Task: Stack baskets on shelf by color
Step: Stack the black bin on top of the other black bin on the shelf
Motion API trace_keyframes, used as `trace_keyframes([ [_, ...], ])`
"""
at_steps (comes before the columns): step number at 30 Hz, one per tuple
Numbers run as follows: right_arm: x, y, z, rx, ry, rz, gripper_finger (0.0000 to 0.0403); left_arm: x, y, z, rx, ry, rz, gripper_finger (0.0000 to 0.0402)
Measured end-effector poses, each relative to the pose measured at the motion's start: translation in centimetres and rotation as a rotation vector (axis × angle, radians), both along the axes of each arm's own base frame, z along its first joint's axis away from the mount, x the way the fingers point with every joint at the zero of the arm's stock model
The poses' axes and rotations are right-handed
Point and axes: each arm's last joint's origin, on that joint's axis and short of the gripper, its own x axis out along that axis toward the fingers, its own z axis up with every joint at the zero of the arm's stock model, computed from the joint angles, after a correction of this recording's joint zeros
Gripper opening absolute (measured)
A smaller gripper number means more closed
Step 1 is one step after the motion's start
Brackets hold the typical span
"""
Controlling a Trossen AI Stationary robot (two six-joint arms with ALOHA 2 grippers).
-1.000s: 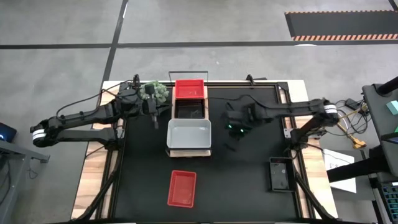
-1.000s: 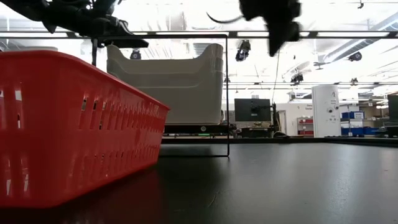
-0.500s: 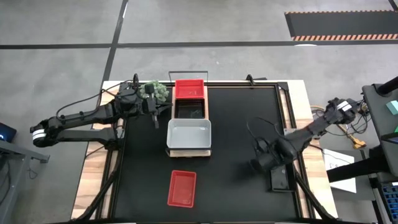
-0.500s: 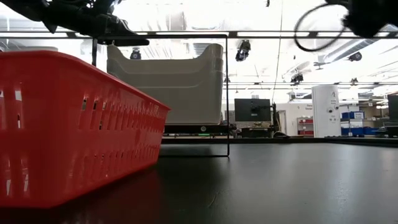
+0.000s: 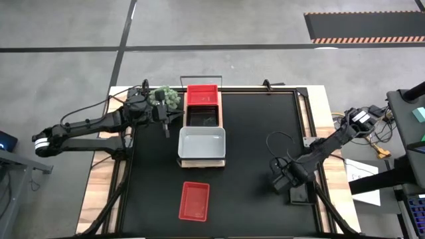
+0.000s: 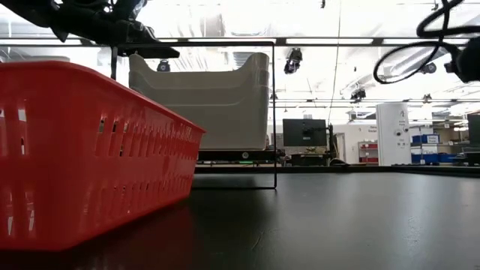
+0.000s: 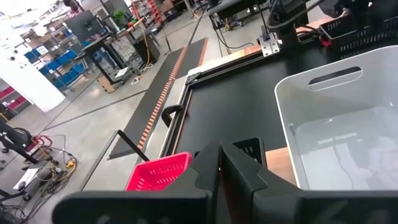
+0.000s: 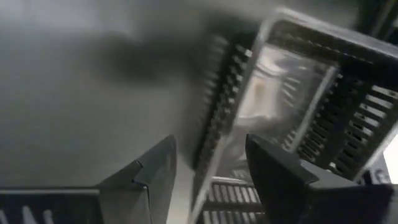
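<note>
The shelf (image 5: 201, 161), a light-wood plank, lies across the table's middle. On it stand a red basket (image 5: 202, 95) at the far end, a black basket (image 5: 202, 117) and a white basket (image 5: 201, 141). Another red basket (image 5: 194, 200) rests on the table near the front edge. A black basket (image 5: 300, 194) sits at the near right corner. My right gripper (image 8: 208, 168) hangs open above it, pointing down, one finger on either side of a long wall (image 8: 217, 124). My left gripper (image 7: 221, 163) is shut on nothing, left of the shelf.
A green ball-shaped plant (image 5: 166, 97) stands at the shelf's far left, close to my left arm. The shelf's thin wire frame (image 6: 274, 112) rises at its end. The black tabletop (image 5: 259, 133) lies bare between the shelf and the right edge.
My right gripper has swung from beside the shelf toward the table's near right corner, gone down and rolled about, and now hangs over the black basket there. The baskets and the shelf have stayed where they were.
</note>
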Motion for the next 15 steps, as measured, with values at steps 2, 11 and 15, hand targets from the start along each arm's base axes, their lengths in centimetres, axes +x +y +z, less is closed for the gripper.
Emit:
trace_keyframes([
  [2, 0.0, 0.1, -0.5, 0.007, 0.040, -0.002, 0.0179, 0.0, 0.0, -0.1, -0.001, 0.001, 0.000, 0.0000],
  [11, 0.3, 0.3, -1.7, -0.006, 0.072, 0.078, 0.0106, 0.0, 0.0, -0.1, 0.002, 0.003, -0.001, 0.0000],
  [15, 0.4, 0.3, -1.6, 0.006, 0.062, 0.119, 0.0035, 0.0, 0.0, -0.1, 0.002, 0.003, 0.000, 0.0000],
])
